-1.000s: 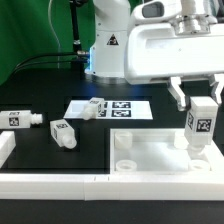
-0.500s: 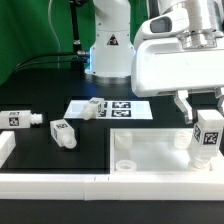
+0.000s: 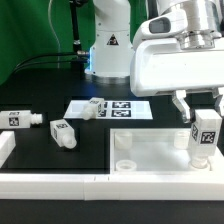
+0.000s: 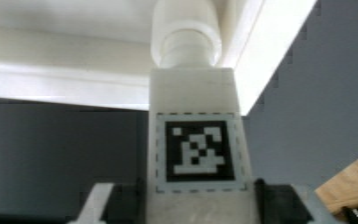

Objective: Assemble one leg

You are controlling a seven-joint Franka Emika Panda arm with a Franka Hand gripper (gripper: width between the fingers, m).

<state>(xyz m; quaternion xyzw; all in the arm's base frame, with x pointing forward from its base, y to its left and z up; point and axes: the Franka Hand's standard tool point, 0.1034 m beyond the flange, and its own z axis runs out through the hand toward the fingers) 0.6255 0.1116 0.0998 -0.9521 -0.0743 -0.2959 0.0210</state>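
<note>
A: What is nearest in the ext. view?

B: A white rail (image 3: pixel 60 185) along the front. Behind it is the flat white panel (image 3: pixel 150 152) w/ round sockets, on the ext. view's right.

A: And the leg?

B: The leg (image 3: pixel 205 137) is upright over the panel's corner at the ext. view's right, w/ its tag facing the camera. The gripper (image 3: pixel 203 112) has it from above. In the wrist view the fingers (image 4: pixel 101 205) are pressed on its two sides, narrow, and the peg end points at the panel. I cannot tell if the peg sits in a socket.

A: Farther back?

B: On the black table (image 3: pixel 90 150) a second leg (image 3: pixel 20 119) lies at the ext. view's left, and a third leg (image 3: pixel 63 132) lies near it. A fourth leg (image 3: pixel 93 108) lies at the left end of the marker board (image 3: pixel 125 108). Behind are the robot base (image 3: pixel 108 45) and a green curtain (image 3: pixel 35 30).
</note>
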